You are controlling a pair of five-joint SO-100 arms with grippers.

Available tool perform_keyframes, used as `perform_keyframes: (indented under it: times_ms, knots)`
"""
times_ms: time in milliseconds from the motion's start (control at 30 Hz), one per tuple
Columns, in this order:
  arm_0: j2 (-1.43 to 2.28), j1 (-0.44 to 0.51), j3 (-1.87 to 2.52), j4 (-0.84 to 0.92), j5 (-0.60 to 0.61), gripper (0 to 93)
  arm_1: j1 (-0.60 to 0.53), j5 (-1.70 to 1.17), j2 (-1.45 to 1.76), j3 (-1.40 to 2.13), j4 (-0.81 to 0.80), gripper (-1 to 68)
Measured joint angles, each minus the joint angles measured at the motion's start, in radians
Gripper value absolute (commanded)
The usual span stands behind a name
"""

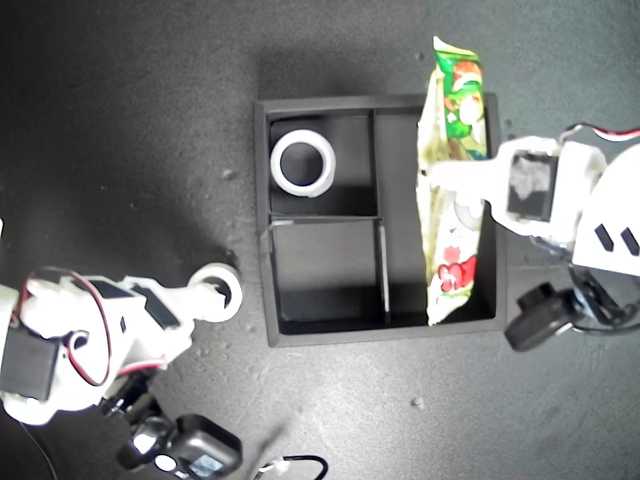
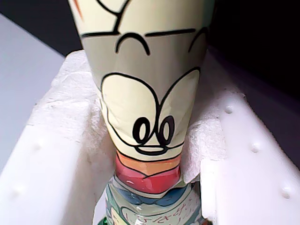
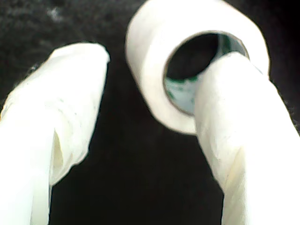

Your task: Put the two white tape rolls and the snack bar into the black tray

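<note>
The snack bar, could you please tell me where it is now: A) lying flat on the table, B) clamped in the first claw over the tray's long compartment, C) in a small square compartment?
B: the snack bar sits pinched in my first claw over the black tray.

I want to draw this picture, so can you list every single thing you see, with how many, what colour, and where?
Black tray: one, black, middle of the exterior view.
Larger tape roll: one, white, lying in a small square compartment of the tray.
Smaller tape roll: one, white with greenish core, outside the tray, on the tray's left in the exterior view.
Snack bar: one, green, white and red, held above the long compartment, one end poking past the wall.
Table: one, dark.
My first pincer: one, white, shut on the snack bar.
My second pincer: one, white, open, one finger through the smaller roll.
</note>
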Motion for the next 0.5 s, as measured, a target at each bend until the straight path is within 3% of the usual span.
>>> perform_keyframes:
  times_ms: [500]
  knots:
    - [-0.074,-0.029,0.064,-0.106,-0.011,14.9,0.014,0.0,-0.014,0.054,-0.069,-0.4]
